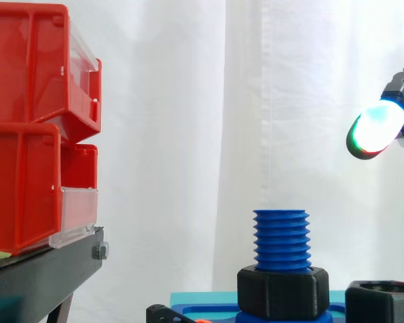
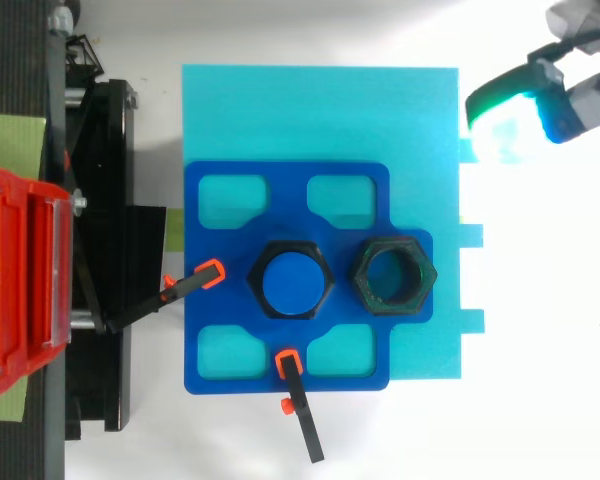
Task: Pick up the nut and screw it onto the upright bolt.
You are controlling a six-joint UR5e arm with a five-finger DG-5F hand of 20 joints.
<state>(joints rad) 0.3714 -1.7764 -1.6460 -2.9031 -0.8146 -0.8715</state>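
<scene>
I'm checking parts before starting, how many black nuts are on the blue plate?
2. One nut sits around the foot of the upright bolt; the other nut lies loose on the plate, right of it in the top view.

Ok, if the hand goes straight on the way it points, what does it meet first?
Probably the red bins, beyond the blue bolt. The hand points almost level, to the left, and from above its line passes clear of bolt and loose nut; depth is uncertain.

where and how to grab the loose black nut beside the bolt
Pinch the loose hex nut across two opposite outer flats, coming straight down from above: it lies flat on the blue plate, hole up, with the upright bolt close beside it.
</scene>
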